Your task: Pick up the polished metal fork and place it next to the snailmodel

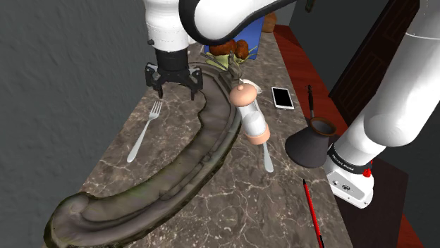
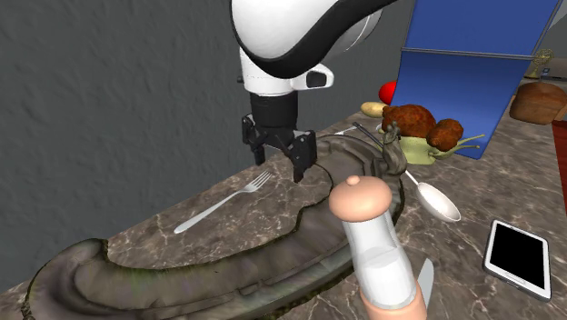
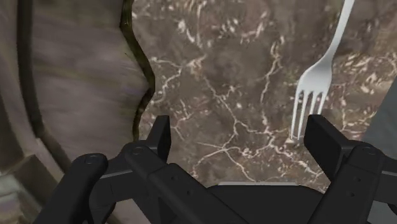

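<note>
Fork [image 1: 144, 131] lies flat on the marble counter [image 1: 236, 201], in the left middle of the shoulder view, with its handle running to the lower left. The gripper [image 1: 175, 89] hangs wide open and empty, to the upper right of the tines, so the next move probably goes lower left.

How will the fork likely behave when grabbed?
Probably stiff and light: the fork is one thin, shiny piece. Lying flat on the marbled counter, it offers little edge, so it may slip. Unlikely to roll.
</note>
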Tool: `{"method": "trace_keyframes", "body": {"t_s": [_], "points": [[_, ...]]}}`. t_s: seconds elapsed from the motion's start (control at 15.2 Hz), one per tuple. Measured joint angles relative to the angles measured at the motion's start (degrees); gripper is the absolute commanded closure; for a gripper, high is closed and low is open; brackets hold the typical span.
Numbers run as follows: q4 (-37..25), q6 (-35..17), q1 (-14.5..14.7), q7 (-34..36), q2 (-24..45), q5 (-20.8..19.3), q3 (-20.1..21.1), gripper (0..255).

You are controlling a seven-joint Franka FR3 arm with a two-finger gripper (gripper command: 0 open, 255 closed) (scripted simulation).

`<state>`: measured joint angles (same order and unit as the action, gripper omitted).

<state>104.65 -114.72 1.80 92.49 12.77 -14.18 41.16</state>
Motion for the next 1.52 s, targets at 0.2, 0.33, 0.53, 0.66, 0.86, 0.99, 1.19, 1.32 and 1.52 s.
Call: {"method": "trace_keyframes", "body": {"t_s": [0.2,0.33,0.53,0.66,0.86,0.99,1.19,1.32,1.52], "points": [[-7.54,1.74,4.03,6.06,7.8,-4.51,-1.37,0],[-13.8,3.31,7.44,9.54,13.53,-7.26,-2.8,0],[-19.13,3.99,10.48,12.2,18.83,-9.55,-4.43,0],[-18.63,2.94,10.6,12.66,19.48,-9.95,-4.73,0],[-18.15,1.43,10.87,13.12,20.66,-10.67,-5.22,0],[-17.47,0.66,10.79,13.31,20.81,-10.85,-5.33,0],[-17.41,0.41,10.81,13.34,21.0,-10.97,-5.41,0],[-17.42,0.39,10.83,13.36,21.03,-10.99,-5.42,0],[-17.47,0.49,10.83,13.36,20.94,-10.97,-5.38,255]]}}
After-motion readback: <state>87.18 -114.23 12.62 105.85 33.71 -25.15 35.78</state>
